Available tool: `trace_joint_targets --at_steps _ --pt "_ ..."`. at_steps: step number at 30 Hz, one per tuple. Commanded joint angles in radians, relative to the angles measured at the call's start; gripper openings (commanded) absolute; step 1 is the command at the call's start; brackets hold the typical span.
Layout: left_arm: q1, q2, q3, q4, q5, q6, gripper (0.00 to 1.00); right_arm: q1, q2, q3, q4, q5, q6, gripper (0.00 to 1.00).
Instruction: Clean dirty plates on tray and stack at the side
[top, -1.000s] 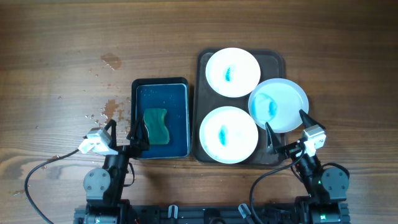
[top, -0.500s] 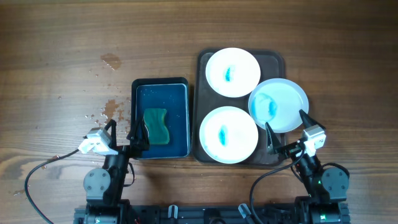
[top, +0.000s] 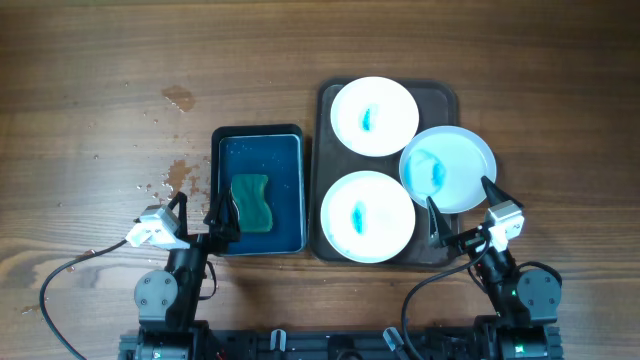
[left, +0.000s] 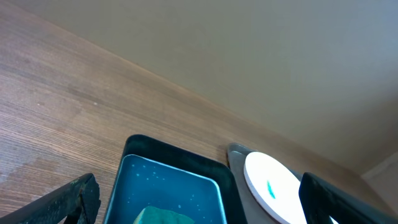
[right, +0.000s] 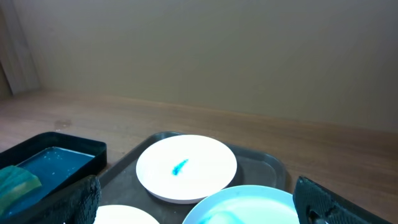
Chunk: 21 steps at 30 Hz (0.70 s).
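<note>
Three white plates lie on the dark brown tray (top: 445, 100). The far plate (top: 374, 116) and the near plate (top: 367, 216) each bear a blue smear. The right plate (top: 447, 169) overhangs the tray's right rim and is washed pale blue. My left gripper (top: 208, 212) is open and empty at the near end of the blue basin (top: 258, 188). My right gripper (top: 462, 210) is open and empty at the tray's near right, just short of the right plate. The right wrist view shows the far plate (right: 186, 168) and the right plate (right: 249, 205).
A green sponge (top: 251, 202) lies in the water of the blue basin, left of the tray. Water drops and a wet patch (top: 178, 175) mark the wood left of the basin. In the left wrist view the basin (left: 168, 186) and one plate (left: 273, 190) show.
</note>
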Motion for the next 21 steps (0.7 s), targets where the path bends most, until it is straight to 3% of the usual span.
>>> trace_joint_targets --at_steps 1,14,18,21 --pt "-0.005 -0.005 -0.002 -0.008 0.011 0.015 1.0 0.004 -0.003 -0.001 0.003 0.005 -0.01 1.0" --pt "-0.005 -0.005 -0.002 0.016 0.008 0.015 1.0 0.004 -0.003 -0.001 0.003 0.005 -0.01 1.0" --pt "-0.005 -0.005 -0.002 0.001 0.095 0.014 1.0 0.004 -0.003 -0.001 0.006 -0.001 -0.005 1.0" --pt "-0.005 -0.005 0.006 0.13 0.229 0.014 1.0 0.004 -0.003 -0.001 0.066 -0.027 0.174 1.0"
